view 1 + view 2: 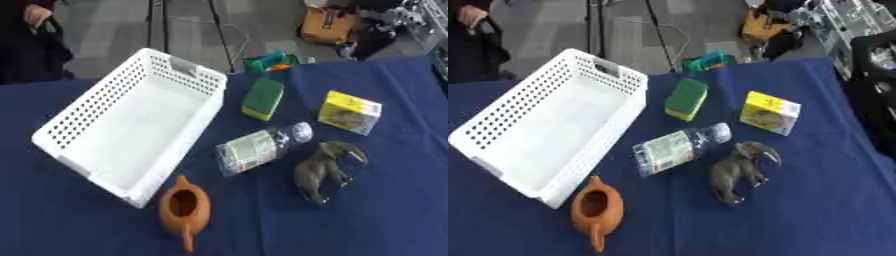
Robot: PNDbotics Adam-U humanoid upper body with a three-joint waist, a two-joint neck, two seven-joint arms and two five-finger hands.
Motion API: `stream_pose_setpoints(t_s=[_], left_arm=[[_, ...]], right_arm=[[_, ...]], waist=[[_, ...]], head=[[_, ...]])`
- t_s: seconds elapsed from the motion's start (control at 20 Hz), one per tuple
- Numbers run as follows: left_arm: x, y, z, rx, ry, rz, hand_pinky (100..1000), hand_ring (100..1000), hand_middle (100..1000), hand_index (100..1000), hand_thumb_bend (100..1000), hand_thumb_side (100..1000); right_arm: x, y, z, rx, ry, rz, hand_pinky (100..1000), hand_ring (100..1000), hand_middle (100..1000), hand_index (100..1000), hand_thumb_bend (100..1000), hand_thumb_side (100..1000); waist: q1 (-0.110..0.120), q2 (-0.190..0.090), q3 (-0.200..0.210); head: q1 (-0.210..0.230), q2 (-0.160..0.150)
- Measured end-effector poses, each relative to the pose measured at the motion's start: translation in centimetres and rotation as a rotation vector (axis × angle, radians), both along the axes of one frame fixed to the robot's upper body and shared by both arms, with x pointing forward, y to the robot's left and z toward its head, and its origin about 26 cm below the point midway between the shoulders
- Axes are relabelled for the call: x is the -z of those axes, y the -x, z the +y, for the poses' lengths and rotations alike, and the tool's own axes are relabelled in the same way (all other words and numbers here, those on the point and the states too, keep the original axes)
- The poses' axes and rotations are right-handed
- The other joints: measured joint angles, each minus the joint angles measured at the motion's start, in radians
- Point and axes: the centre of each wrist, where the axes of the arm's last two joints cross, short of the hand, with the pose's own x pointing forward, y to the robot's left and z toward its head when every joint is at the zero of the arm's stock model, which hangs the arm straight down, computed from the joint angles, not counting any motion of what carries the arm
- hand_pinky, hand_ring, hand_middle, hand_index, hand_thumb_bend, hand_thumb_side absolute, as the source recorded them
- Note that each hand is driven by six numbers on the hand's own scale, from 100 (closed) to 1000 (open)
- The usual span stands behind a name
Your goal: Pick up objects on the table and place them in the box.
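In the left eye view, a white perforated box (131, 130) lies askew on the blue table (402, 210), with a green-and-yellow sponge (263, 98), a yellow carton (350, 112), a plastic bottle (261, 149), a grey elephant figure (325, 170) and an orange clay pot (184, 207) to its right and near end. In the right eye view the same layout shows, and a black shape (877, 90) at the right edge is perhaps the robot's arm; no hand shows in either view, so neither hand's state can be told.

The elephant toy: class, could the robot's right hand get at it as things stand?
Probably yes: the elephant toy lies on the right side of the table, nothing on top, bare cloth to its right. The hand itself isn't in view.
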Motion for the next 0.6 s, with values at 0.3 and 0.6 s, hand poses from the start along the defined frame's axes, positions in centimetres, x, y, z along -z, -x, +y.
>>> stream_pose_setpoints(t_s=[0.3,0.6], left_arm=[[0.1,0.0,-0.1,0.002,0.004,0.003,841,934,906,877,100,1000],[0.1,0.0,-0.1,0.0,0.008,0.007,839,938,897,871,100,1000]], right_arm=[[1.6,-0.1,-0.7,0.039,-0.03,0.105,1000,1000,1000,1000,355,622],[2.4,0.3,-1.4,0.06,-0.064,0.139,1000,985,980,1000,313,554]], waist=[[0.001,0.002,0.002],[0.003,0.002,0.001]], head=[[0.002,-0.007],[0.008,-0.008]])
